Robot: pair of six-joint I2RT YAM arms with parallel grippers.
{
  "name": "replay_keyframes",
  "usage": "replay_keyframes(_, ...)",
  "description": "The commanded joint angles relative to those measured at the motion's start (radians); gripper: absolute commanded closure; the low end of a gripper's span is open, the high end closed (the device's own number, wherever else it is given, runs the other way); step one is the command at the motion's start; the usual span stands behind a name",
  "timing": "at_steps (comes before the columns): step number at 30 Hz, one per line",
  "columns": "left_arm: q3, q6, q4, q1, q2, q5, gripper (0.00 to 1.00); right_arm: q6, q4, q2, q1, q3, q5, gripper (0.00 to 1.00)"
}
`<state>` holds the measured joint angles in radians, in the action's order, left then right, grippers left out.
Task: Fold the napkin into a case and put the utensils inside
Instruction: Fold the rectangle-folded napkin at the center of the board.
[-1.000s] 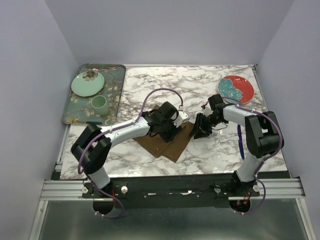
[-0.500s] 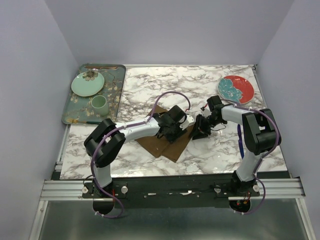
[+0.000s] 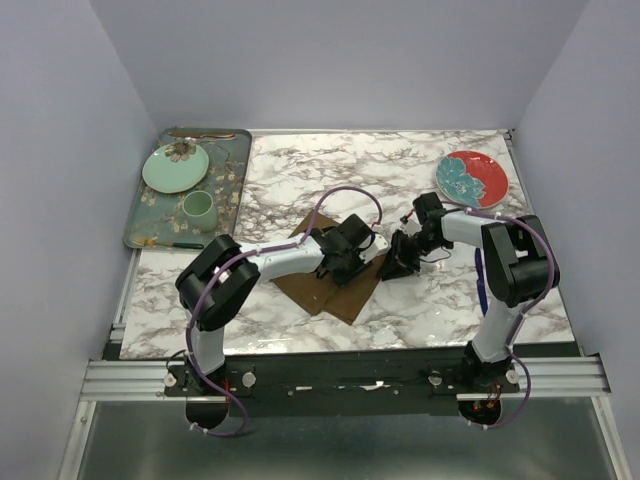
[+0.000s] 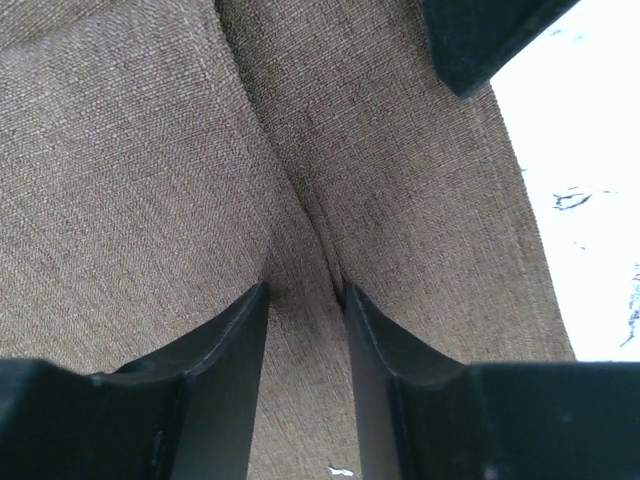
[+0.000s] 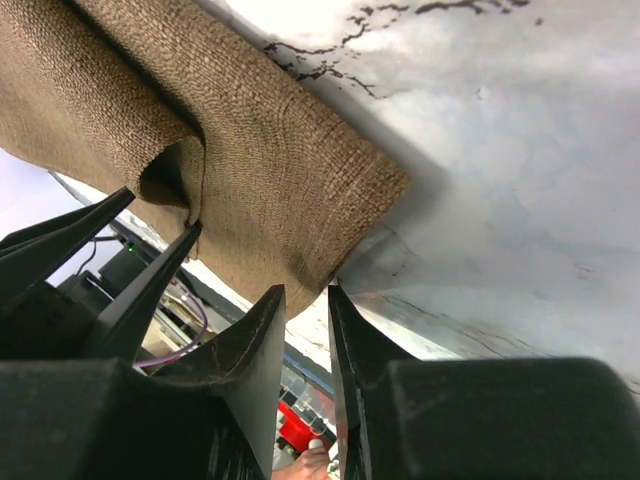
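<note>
**Item 1: my left gripper.** It points down into the cloth with the jaws a narrow way apart. A raised pleat of the napkin runs straight into the gap and meets both tips. I cannot tell whether I have it clamped or only straddle it.

**Item 2: my right gripper.** The jaws are nearly together, with a slim gap and the napkin's edge showing in it. The napkin's doubled edge sits just ahead of the tips, and its corner is a little to their right. My left gripper's fingers show on the far side of that fold.

**Item 3: the napkin.** It is directly under my left gripper and just to the left of my right one, on the marble table. Part of it is doubled over, but the outline is broad and uneven, not a narrow pouch.

**Item 4: blue-handled utensil.** It lies on the table behind my right gripper, alongside that arm and well apart from the napkin.

**Item 5: copper utensil.** It rests at the far rim of the tray, well off to the far left of my left gripper. The tray also holds a green plate and a cup.

**Item 6: red plate.** It sits beyond my right gripper, toward the far right corner.

**Status, as I judge it.** Folding is under way but not finished, and there is no case yet. Neither utensil has been collected. The cloth has to be brought down to a long narrow pouch. After that I fetch both utensils from opposite sides and slide them in.
</note>
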<state>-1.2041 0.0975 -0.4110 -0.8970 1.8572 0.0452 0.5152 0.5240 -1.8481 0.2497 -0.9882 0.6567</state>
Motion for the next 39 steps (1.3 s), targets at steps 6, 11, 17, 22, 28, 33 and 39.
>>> replay_keyframes(6, -0.011, 0.025, 0.006, 0.0, 0.027, -0.038, 0.69, -0.02, -0.005, -0.053, 0.011, 0.005, -0.085, 0.7)
replay_keyframes(11, -0.02, 0.024, -0.006, 0.004, 0.002, -0.01, 0.7, -0.029, 0.007, -0.059, 0.011, -0.003, -0.109, 0.71)
replay_keyframes(17, -0.032, 0.011, -0.046, 0.012, -0.039, 0.042, 0.65, -0.035, 0.016, -0.062, 0.013, -0.012, -0.131, 0.73)
replay_keyframes(22, -0.041, 0.01, -0.057, 0.023, -0.046, 0.056, 0.64, -0.041, 0.025, -0.065, 0.013, -0.02, -0.138, 0.73)
replay_keyframes(28, -0.052, -0.004, -0.054, 0.038, -0.03, 0.061, 0.69, -0.046, 0.028, -0.062, 0.013, -0.02, -0.141, 0.73)
replay_keyframes(33, -0.067, -0.012, -0.049, 0.041, -0.05, 0.09, 0.82, -0.049, 0.028, -0.062, 0.013, -0.02, -0.143, 0.73)
replay_keyframes(39, -0.132, -0.061, -0.08, 0.041, -0.052, 0.162, 0.91, -0.047, 0.03, -0.068, 0.014, -0.021, -0.14, 0.74)
